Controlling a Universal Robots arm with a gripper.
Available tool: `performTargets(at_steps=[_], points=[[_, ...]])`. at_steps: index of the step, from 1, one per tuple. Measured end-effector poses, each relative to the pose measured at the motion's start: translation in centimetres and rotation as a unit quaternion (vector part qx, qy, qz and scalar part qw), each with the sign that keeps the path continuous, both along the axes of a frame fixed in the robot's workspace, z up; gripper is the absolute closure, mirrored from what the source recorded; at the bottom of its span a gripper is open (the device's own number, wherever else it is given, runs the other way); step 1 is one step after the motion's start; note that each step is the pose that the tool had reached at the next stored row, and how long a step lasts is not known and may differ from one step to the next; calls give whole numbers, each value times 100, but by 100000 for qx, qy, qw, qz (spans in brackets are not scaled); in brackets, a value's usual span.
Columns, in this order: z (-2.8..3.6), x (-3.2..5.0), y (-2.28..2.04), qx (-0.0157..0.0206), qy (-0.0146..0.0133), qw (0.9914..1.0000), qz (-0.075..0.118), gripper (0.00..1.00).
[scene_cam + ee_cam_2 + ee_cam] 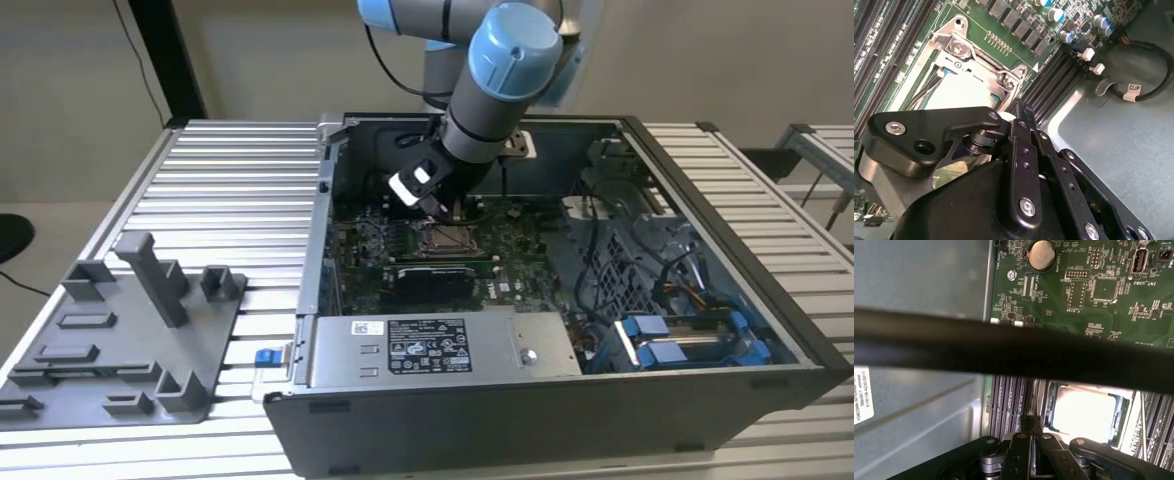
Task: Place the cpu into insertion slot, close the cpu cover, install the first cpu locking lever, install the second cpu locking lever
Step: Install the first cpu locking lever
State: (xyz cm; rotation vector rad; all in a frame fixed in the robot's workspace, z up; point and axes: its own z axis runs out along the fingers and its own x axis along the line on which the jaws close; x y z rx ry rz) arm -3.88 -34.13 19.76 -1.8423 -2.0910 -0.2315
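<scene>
The cpu [1084, 412] shows its bright metal top and sits in the insertion slot [447, 237] on the green board inside the open computer case. In the second wrist view the cpu [959, 92] lies under the cpu cover [981, 57], whose silver frame is folded down flat around it. A thin dark lever [921, 100] runs along one side of the socket. My gripper [434, 208] hangs just over the socket's edge, toward the memory slots. Its fingertips [1021, 107] are pressed together, shut, with nothing visible between them. In the first wrist view the fingertips [1030, 424] sit just beside the cpu.
A grey power supply box [441, 345] stands at the case's front. Black memory slots [1054, 75] flank the socket. A thick black cable [1004, 347] crosses the first wrist view. Blue drive brackets [681, 335] are at the exterior view's right, and a grey fixture tray [120, 340] at its left.
</scene>
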Motion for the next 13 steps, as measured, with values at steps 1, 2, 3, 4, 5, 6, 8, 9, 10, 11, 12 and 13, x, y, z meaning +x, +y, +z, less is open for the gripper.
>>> performTargets(at_steps=[1,2,3,4,5,6,8,9,10,11,12,13], points=[[-1,7,0,-7,0,100000,-1,100],[-2,13,0,-13,-1,100000,-2,100],[-4,19,0,-17,-2,100000,-1,100],[-4,25,0,-28,-2,100000,-1,100],[-6,31,0,-38,-2,100000,-2,100],[-6,38,0,-50,0,100000,0,100],[-9,51,0,-65,-2,100000,-2,100],[-10,59,0,-68,-4,100000,-2,100],[-10,67,0,-80,-3,100000,-2,100],[-11,74,0,-90,-5,100000,-2,100],[-12,82,0,-98,-5,100000,-1,100],[-12,89,0,-112,-3,100000,-2,100]])
